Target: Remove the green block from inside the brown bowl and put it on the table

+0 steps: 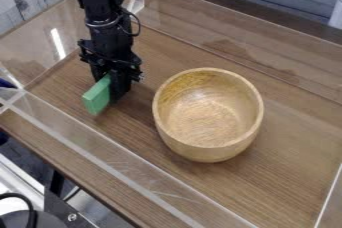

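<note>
- Where the black arm comes down from the upper left of the frame, its gripper (102, 74) is closed on the green block (98, 96), left of centre.
- The brown bowl (209, 114) (its inside shows no block) stands right of the block, apart from it, on the table (160, 180).

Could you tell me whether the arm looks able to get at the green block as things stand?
Yes, it seems so: the green block is already at the fingers, outside the bowl, with nothing visible between them.
</note>
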